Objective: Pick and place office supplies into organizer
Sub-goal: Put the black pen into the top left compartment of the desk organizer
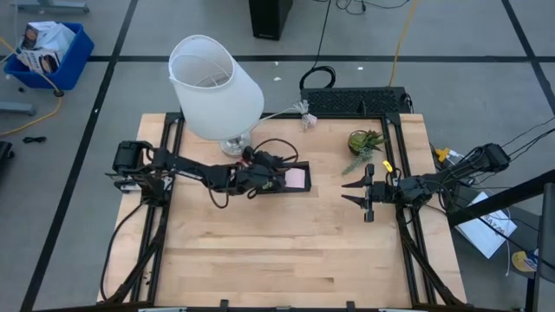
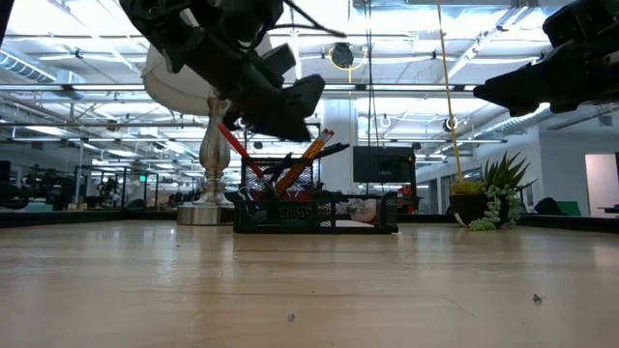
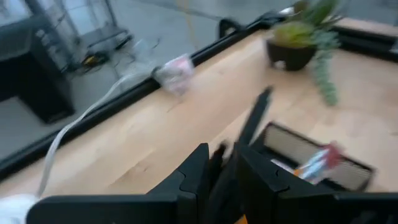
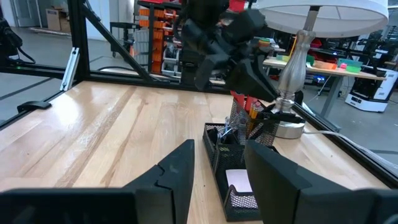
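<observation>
Currently the left arm reaches from the table's left edge across toward the middle, its links low and nearly level, and the left gripper [image 1: 260, 178] hangs over the left end of the organizer [image 1: 290, 179]. Seen from table height, that gripper [image 2: 290, 108] is tilted nose-down above the mesh cup of the organizer [image 2: 319, 213], clear of the pencils and pens [image 2: 290, 164] that stand slanted in it. Its fingers [image 3: 199, 171] stand close together; the left wrist view shows a dark slim object between them, but whether it is gripped cannot be told.

The organizer sits just in front of the lamp [image 1: 215, 87], at the rear centre of the table [image 1: 277, 260]. A pink sticky-note pad [image 1: 296, 178] lies in its right-hand tray section; red handles [image 4: 244, 101] rise from the cup.

The right arm extends in from the right edge, held level, and the right gripper [image 1: 357, 192] hovers above bare wood, well apart from the organizer and in front of the small potted plant [image 1: 364, 143]. Its fingers [image 4: 177, 168] are spread and hold nothing.
</observation>
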Controlling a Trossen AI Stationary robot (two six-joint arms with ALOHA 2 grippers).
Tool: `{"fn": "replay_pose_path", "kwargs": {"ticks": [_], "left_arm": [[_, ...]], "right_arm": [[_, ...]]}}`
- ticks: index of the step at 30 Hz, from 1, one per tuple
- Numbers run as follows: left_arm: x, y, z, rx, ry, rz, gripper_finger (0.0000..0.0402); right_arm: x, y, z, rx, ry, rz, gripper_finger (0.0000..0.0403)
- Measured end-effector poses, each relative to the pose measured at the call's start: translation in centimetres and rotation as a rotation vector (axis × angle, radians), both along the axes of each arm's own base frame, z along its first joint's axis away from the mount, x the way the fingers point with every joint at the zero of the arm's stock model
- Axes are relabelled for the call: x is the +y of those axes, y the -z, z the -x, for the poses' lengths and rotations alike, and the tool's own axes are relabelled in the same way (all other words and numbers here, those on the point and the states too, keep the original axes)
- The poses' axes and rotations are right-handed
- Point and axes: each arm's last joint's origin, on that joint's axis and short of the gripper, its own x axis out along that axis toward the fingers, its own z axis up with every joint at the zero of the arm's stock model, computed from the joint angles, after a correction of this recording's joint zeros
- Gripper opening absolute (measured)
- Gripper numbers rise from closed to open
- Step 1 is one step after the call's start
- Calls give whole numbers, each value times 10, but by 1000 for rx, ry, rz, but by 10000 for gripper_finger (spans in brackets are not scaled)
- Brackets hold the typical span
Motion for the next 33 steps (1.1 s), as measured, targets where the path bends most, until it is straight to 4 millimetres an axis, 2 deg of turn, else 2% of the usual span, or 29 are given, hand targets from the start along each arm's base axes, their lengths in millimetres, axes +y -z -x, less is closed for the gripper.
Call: {"fn": "replay_pose_path", "kwargs": {"ticks": [5, 13, 19, 24, 28, 33], "left_arm": [[-5, 0, 0, -19, -13, 6, 76], [-36, -13, -3, -80, 45, -116, 76], [-68, -26, 4, -137, 136, -87, 76], [-105, -34, 14, -206, 279, 8, 76], [-135, -32, 21, -172, 493, 29, 76], [-149, -18, 32, -178, 735, 81, 76]], "right_arm": [[0, 0, 0, 0, 0, 0, 137], [0, 0, 0, 1, 0, 1, 137], [0, 0, 0, 0, 0, 0, 137], [0, 0, 0, 0, 0, 0, 137], [0, 0, 0, 3, -2, 41, 137], [0, 0, 0, 7, -4, 96, 137]]}}
